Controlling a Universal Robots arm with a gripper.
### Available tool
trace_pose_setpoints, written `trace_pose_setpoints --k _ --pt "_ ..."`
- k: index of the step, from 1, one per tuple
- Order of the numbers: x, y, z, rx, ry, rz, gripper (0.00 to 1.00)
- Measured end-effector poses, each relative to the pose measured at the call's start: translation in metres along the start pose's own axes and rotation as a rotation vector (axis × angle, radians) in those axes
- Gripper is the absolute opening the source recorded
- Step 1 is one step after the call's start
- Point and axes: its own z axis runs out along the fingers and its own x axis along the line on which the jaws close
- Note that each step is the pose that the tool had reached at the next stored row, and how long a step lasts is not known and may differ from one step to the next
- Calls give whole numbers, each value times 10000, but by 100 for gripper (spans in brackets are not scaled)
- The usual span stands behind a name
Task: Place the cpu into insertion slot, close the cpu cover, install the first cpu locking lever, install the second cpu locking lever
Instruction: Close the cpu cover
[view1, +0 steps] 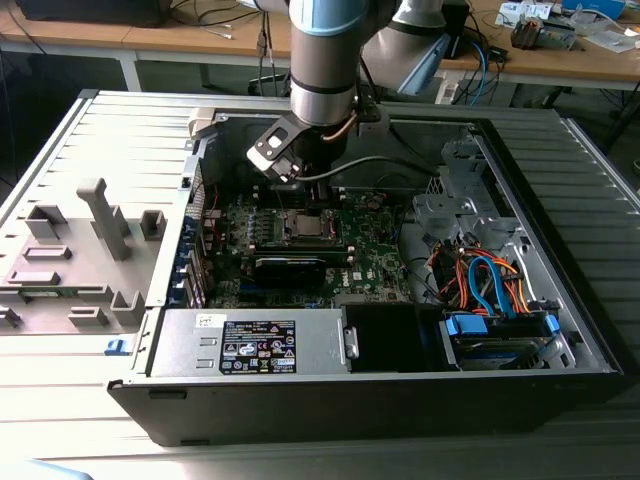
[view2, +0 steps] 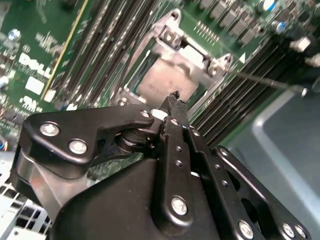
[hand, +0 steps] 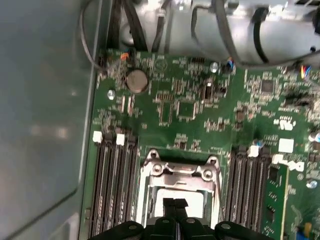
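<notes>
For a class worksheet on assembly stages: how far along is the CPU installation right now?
Nearly done, it seems: the cpu lies seated, with the cpu cover down around it. In hand: nothing; the gripper is shut, its tip just over the chip. Left: a locking lever, a thin rod, sticks out past the cover, apparently unlatched.

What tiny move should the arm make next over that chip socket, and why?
Probably slide the shut gripper sideways to the thin locking lever and press it down. The cpu is already seated and the cpu cover seems to lie flat around it, but the lever juts out, apparently unlatched.
</notes>
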Motion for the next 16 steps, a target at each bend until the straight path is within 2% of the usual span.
trace_pose_setpoints --k 3,7,9,10,14,16 --pt "7 -71 56 0 1 -2 11" --pt "14 -135 114 0 2 -1 11" --pt "21 -199 174 0 2 -1 11" --pt "21 -214 184 7 -7 -2 11" --pt "23 -218 194 1 4 -2 11" --pt "21 -187 183 3 13 1 11"
